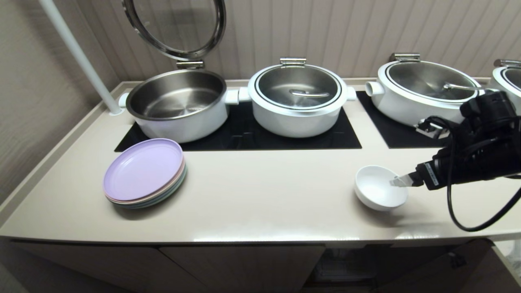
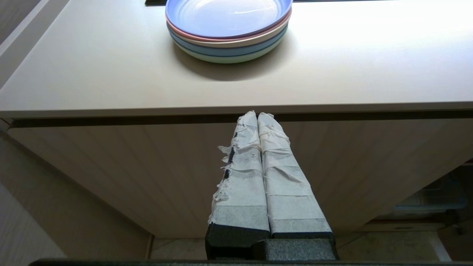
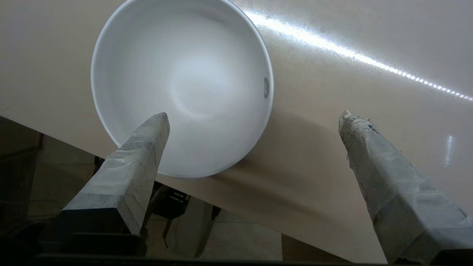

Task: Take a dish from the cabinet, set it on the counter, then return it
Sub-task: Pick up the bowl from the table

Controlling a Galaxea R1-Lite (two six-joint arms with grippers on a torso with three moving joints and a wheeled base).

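right hand (image 3: pixel 255 125) wide open, holding nothing, one finger over the bowl's rim | white bowl (image 1: pixel 378 188) upright on the counter (image 1: pixel 260 195) near front edge, right end | bowl just left of it, probably regrasp next | left hand (image 2: pixel 258 118) shut, parked below the counter front

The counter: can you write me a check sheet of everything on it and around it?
Surface: beige counter with black glass panels.
Job's things: white bowl upright near the front edge; cabinet below.
Clutter: stack of pastel plates; open pot; lidded pots.
Grippers: right gripper open, one finger over the bowl, not gripping; left gripper shut, facing the cabinet door.
Cables: black cable looping from the right arm.
Surroundings: ribbed wall, white pole.
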